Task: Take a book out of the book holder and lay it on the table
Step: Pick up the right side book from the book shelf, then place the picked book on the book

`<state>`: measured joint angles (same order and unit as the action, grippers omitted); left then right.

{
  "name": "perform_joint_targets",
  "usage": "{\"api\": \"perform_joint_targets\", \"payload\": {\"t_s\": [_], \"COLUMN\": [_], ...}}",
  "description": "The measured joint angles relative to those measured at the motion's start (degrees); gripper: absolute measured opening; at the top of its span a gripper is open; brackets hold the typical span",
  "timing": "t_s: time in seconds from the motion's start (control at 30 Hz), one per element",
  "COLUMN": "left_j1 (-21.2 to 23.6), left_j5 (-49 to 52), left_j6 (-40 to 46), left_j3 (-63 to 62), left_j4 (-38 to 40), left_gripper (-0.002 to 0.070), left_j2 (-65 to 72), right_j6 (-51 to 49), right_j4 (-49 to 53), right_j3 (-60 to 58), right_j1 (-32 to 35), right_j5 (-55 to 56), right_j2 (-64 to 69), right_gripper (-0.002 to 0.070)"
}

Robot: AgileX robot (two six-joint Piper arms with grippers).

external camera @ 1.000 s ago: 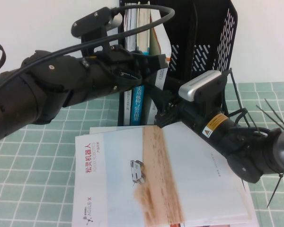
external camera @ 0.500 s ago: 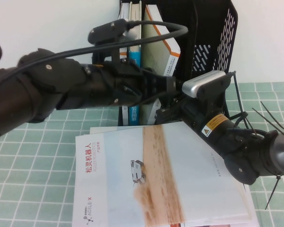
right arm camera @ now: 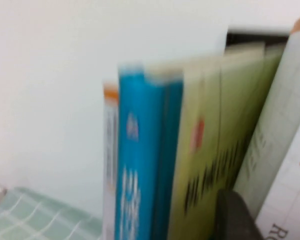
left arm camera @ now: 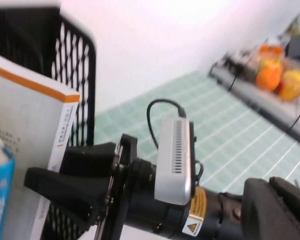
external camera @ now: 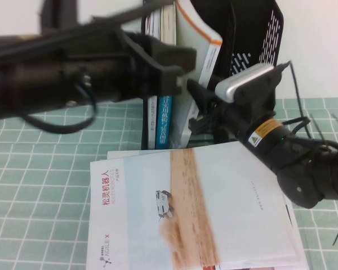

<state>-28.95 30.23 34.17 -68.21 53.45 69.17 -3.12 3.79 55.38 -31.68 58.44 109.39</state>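
- The book [external camera: 198, 34] now leans out of the row. Its top is tipped toward 1 o'clock, away from the blue-spined book [external camera: 164, 121], but it is still inside the book holder [external camera: 253, 34].
- The left gripper [external camera: 183, 59] has swung higher at 12 o'clock, against the book's cover; it is clenched.
- The right gripper [external camera: 198, 104] has moved to the book's spine; I cannot tell if it is grasping.
- Judging by this, extraction is just starting, and the tabletop [external camera: 39, 169] holds the striped booklet [external camera: 186, 208] and the book holder.
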Motion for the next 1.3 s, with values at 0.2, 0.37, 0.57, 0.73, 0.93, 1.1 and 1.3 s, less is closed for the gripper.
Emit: {"api": "perform_joint_targets", "payload": {"t_s": [0.2, 0.37, 0.57, 0.73, 0.93, 1.1, 1.3], "left_j1": [0.0, 0.0, 0.0, 0.0, 0.0, 0.0, 0.0], "left_j5": [0.5, 2.2, 5.0, 10.6, 13.3, 9.4, 7.6], "left_j6": [0.1, -0.2, -5.9, -7.9, -9.2, -9.4, -10.7], "left_j3": [-0.2, -0.2, -0.2, -0.2, -0.3, -0.6, -0.9], "left_j4": [-0.1, -0.9, -0.9, 0.8, 1.1, -3.2, -4.3], "left_gripper": [-0.0003, -0.0003, -0.0003, -0.0003, -0.0002, -0.0002, -0.0002], "left_j2": [-4.0, -4.8, -4.9, -6.9, -14.1, -22.2, -28.1], "right_j6": [2.5, 6.3, 12.7, 17.7, 8.1, -6.6, -12.7], "right_j4": [-1.6, -2.8, 1.3, 16.1, 41.6, 62.6, 78.4], "right_j3": [0.0, -0.4, -0.7, -0.7, -0.7, -0.7, -1.3], "right_j1": [0.0, 0.0, 0.8, 1.0, 1.0, 0.8, -2.0], "right_j5": [0.0, -0.3, -0.4, -6.9, -19.8, -20.3, -18.3], "right_j2": [-4.0, -7.7, -16.5, -27.1, -35.6, -36.1, -33.6], "right_gripper": [0.0245, 0.0237, 0.0183, 0.0168, 0.0167, 0.0167, 0.0167]}}
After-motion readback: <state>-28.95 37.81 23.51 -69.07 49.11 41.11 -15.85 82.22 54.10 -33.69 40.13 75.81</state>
